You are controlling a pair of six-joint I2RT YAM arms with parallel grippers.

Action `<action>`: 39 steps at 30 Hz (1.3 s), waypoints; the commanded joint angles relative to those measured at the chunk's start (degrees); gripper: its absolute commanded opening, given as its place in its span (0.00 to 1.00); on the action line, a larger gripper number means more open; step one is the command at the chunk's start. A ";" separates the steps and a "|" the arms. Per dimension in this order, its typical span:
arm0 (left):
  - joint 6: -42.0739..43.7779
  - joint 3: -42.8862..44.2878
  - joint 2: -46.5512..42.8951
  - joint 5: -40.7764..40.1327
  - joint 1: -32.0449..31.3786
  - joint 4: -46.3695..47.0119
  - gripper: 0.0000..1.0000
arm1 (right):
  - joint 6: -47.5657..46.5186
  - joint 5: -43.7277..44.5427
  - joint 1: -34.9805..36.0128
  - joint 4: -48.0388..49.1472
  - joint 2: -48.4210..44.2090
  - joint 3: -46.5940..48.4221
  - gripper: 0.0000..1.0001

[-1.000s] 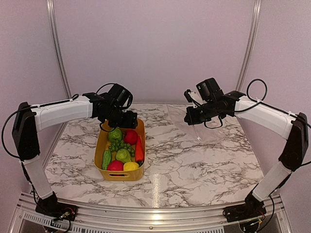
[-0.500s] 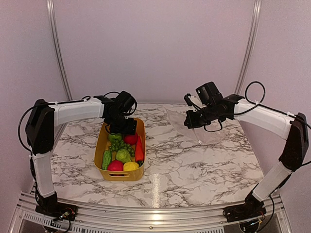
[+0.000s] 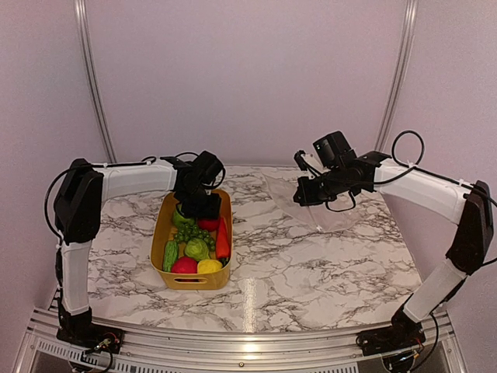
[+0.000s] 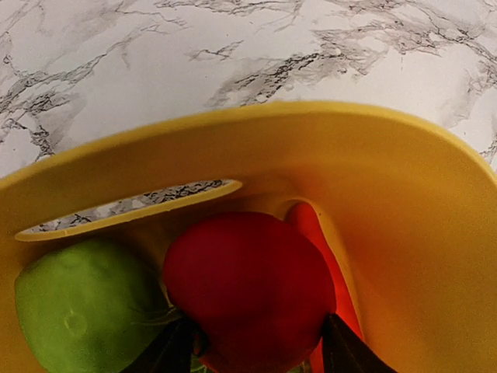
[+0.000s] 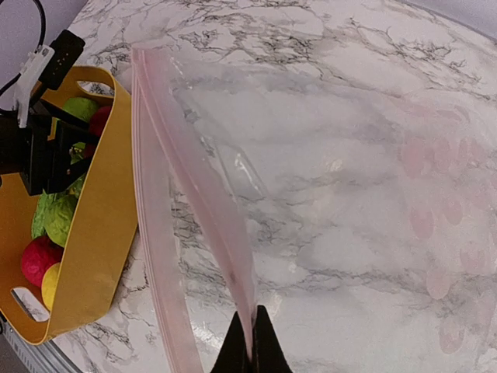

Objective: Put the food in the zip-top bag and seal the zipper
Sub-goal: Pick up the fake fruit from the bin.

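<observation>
My left claw (image 4: 256,351) stands in the 12 o'clock end of the tub (image 4: 404,233), fingers (image 4: 167,353) flanking the apple (image 4: 248,284) at its 7 and 5 o'clock in the wrist view, seemingly touching; whether they clamp it I cannot tell. My right claw (image 5: 250,346) is pinched closed on the zipper (image 5: 194,186), with the bag (image 5: 349,179) at the tub's 2 o'clock.

Pale lilac walls (image 3: 248,78), marble-patterned table (image 3: 311,264), aluminium corner posts (image 3: 89,78).

Left arm (image 3: 132,177) stretches forward, pincer (image 4: 258,354) angled down, jaws parted, grip unclear — right arm (image 3: 419,183) bends inward, pincer (image 5: 250,334) raised, pinched shut.
</observation>
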 commanded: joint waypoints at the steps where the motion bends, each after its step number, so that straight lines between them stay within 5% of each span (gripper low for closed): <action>1: 0.31 0.84 1.12 1.25 0.32 -1.70 0.52 | 0.86 -0.73 0.26 1.43 -1.93 -0.57 0.00; 14: -0.71 -3.04 -11.55 2.84 0.32 -1.56 0.41 | 0.79 -0.93 0.28 1.65 -3.32 -2.00 0.00; 18: 0.43 -4.86 -12.10 3.18 0.33 -2.18 0.66 | 0.60 -1.72 0.30 1.81 -2.66 -1.62 0.00; 19: 0.93 -4.75 -11.45 3.16 0.31 -2.58 0.80 | 0.47 -1.85 0.28 1.71 -2.47 -1.44 0.00; 21: 2.12 -4.07 -9.80 3.17 0.31 -2.91 0.87 | 0.27 -2.03 0.26 1.41 -2.20 -0.90 0.00; 39: 5.13 7.08 5.63 -1.73 1.25 -6.56 0.81 | 0.57 -1.96 0.29 1.15 -2.42 -0.77 0.00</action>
